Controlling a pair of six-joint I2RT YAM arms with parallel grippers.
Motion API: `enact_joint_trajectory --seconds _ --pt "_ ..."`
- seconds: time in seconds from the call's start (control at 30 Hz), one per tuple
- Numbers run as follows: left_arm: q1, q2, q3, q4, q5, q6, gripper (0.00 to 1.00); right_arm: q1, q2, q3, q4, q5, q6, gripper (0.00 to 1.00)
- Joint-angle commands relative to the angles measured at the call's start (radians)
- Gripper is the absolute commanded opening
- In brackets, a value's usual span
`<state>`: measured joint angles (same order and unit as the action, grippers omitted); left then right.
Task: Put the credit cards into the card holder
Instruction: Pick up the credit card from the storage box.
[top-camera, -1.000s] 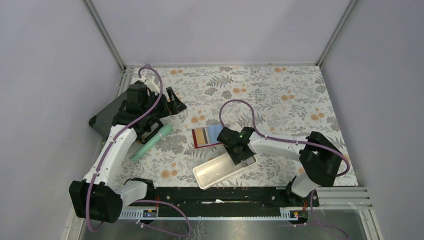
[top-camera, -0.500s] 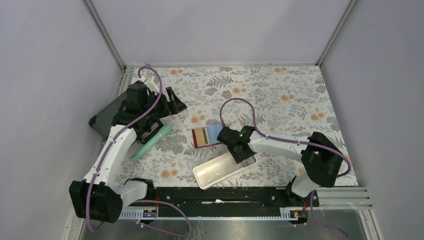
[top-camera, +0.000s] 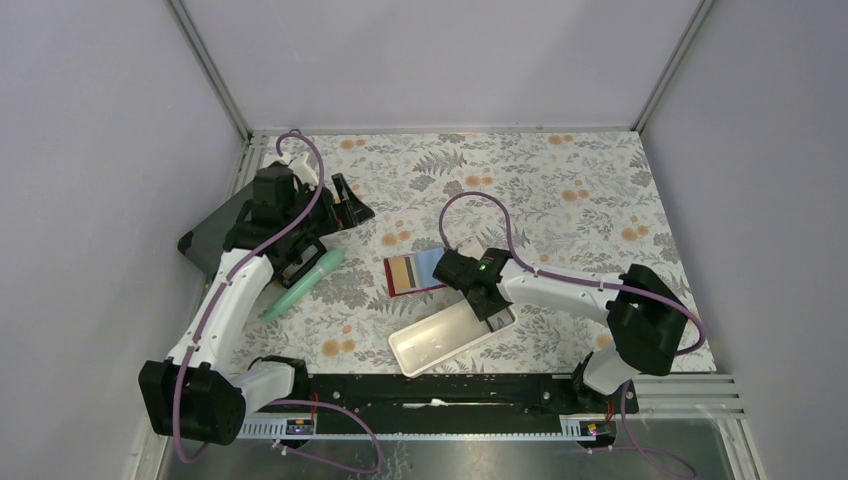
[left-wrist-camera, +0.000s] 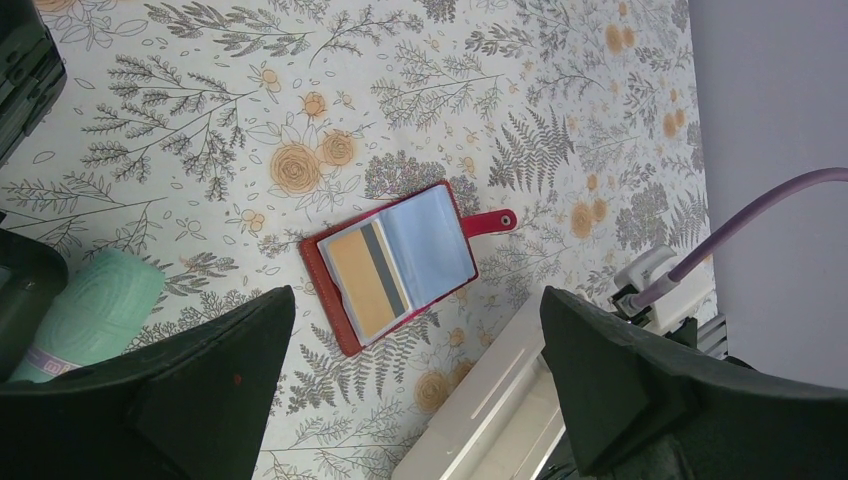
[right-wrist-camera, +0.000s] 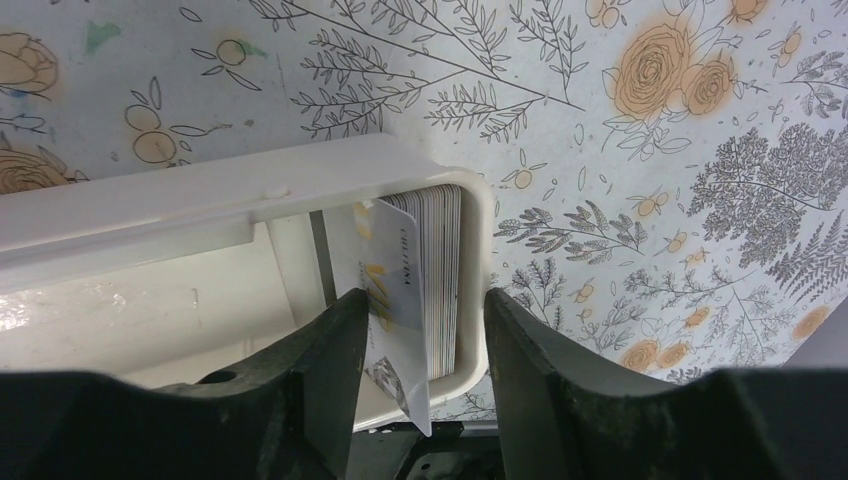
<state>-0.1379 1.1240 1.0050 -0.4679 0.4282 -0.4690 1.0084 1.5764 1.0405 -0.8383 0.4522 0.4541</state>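
Cards stacked in the tray, right gripper astride them

Standing on edge against the right end wall of the white tray, the credit cards form a tight stack, and the front one leans away towards the left. The right gripper is about half open: one finger is inside the tray against that leaning card, the other outside the end wall. Whether it is pinching yet I cannot tell. The red card holder lies open on the floral cloth just beyond the tray's far left side. It shows a yellow-brown card beside a light blue one. The left gripper is far left, well apart from them, spread wide and empty.
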Motion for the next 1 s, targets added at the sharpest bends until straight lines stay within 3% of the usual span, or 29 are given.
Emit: enact_joint_trajectory --seconds 0.0,0.27,0.97 --pt "0.008 0.005 -0.003 0.055 0.036 -0.005 0.99 0.007 -0.028 0.046 -0.036 0.026 0.008 0.51" --pt "0.009 0.01 -0.005 0.058 0.049 -0.01 0.99 0.007 -0.027 0.062 -0.049 0.026 0.009 0.43" --pt "0.014 0.009 -0.008 0.059 0.055 -0.01 0.99 0.007 -0.064 0.079 -0.025 -0.098 0.014 0.01"
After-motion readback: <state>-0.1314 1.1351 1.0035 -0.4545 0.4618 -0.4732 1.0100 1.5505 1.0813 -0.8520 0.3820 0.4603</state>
